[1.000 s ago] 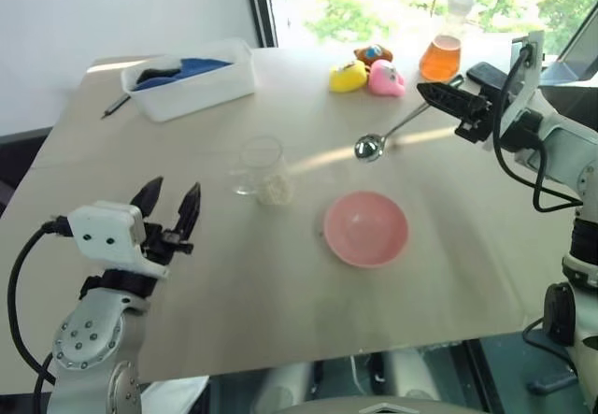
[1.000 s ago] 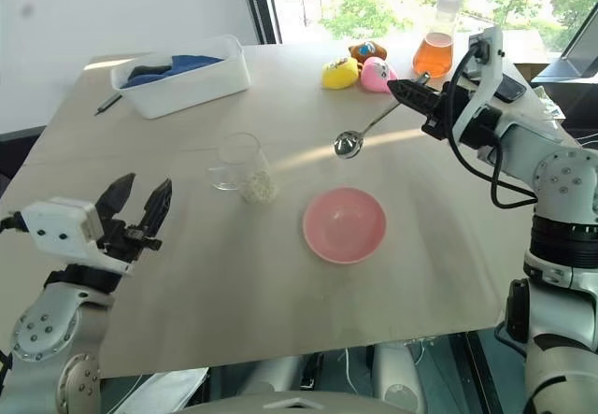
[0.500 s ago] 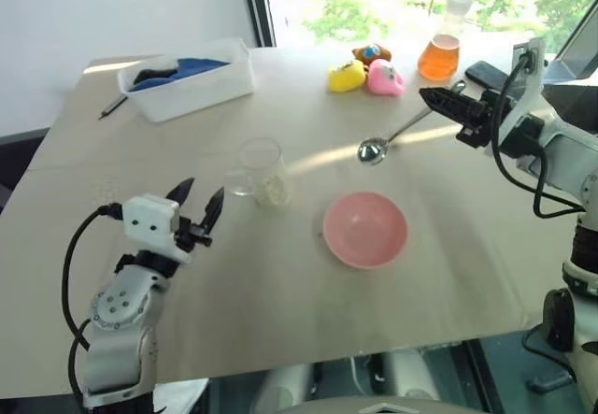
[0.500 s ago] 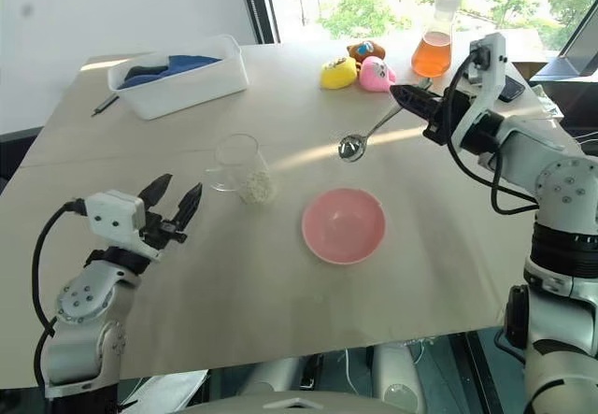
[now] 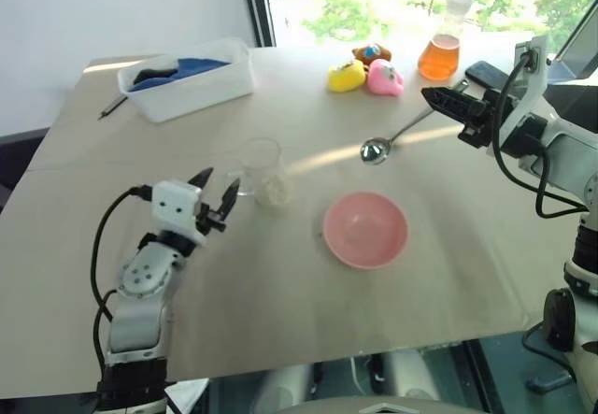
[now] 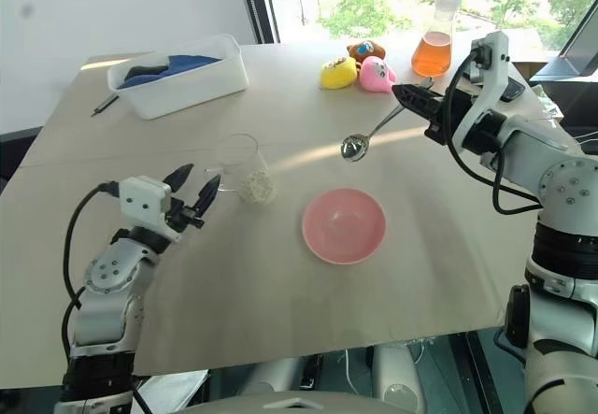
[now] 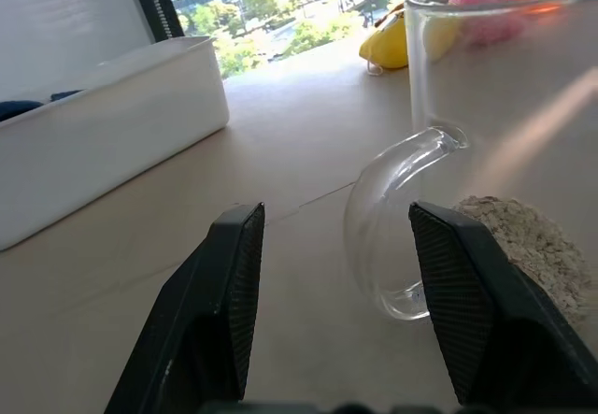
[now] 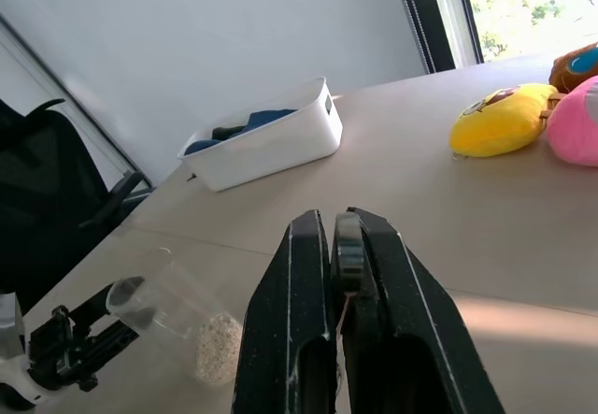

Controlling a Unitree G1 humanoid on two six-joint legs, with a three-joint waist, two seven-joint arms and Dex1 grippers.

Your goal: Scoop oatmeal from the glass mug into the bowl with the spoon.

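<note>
Approach phase: I have brought the left end effector (image 5: 217,192), fingers apart, up to the glass mug (image 5: 259,165) just ahead; right end effector (image 5: 439,99) grips the spoon (image 5: 388,142) above the table.

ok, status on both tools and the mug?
Left tool open at the glass mug handle. Right tool shut on spoon, above table. Oatmeal in the mug. Path clear.
</note>
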